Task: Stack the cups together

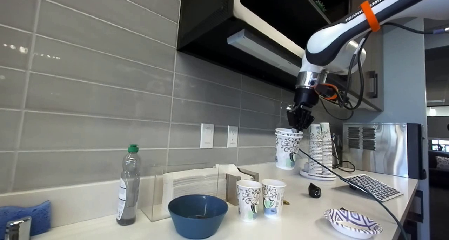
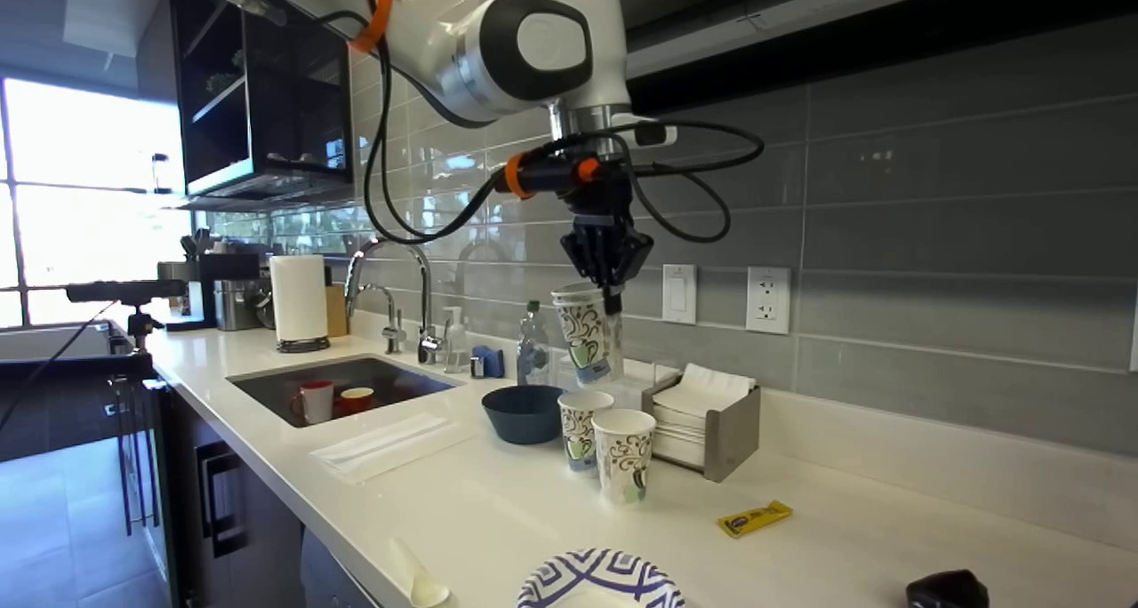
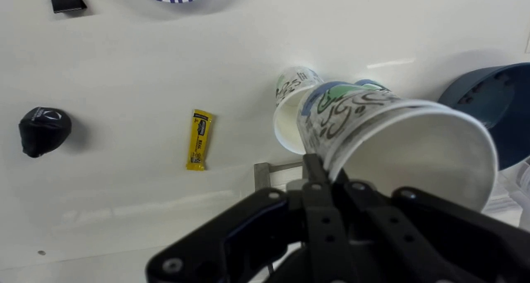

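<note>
"What are the fingers (image 3: 314, 168) doing?"

"Pinching the held cups (image 1: 287, 151), tucked together, by the edge, right of the middle in an exterior view. Lower down, a cup (image 1: 249, 200) and another cup (image 1: 274, 199) stand on the worktop (image 1: 301, 215)."

"So which step is this, and what now?"

"I think it's stacking time: get right over one, straighten up, lower gently, then let go."

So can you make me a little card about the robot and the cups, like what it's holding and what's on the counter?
Holding: gripper pinches nested cups by the rim, at least two
Where: in the air, above the counter
Standing: one cup and another cup, side by side, open ends up
Nearby: blue bowl
Also there: green-capped bottle, yellow packet
Stacking: unfinished; the standing pair isn't nested yet
</note>
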`<action>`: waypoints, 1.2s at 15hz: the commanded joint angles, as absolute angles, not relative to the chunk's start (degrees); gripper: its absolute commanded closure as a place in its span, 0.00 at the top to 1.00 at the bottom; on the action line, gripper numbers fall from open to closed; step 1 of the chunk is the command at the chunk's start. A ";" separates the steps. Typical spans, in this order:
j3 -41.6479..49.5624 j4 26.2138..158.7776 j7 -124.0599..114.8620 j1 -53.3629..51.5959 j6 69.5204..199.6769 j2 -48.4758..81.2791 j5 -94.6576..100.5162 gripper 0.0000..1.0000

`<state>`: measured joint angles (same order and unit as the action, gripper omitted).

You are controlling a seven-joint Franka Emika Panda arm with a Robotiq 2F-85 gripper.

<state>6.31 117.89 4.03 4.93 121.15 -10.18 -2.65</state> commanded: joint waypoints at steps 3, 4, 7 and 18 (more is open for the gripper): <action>6.20 115.74 6.80 3.72 127.09 -4.60 -5.36 0.01; 5.80 114.89 6.82 3.30 128.06 -3.38 -5.89 0.01; 4.61 111.37 6.96 2.49 129.88 1.54 -6.55 0.01; 1.79 98.27 6.50 2.65 126.52 11.36 -7.99 0.01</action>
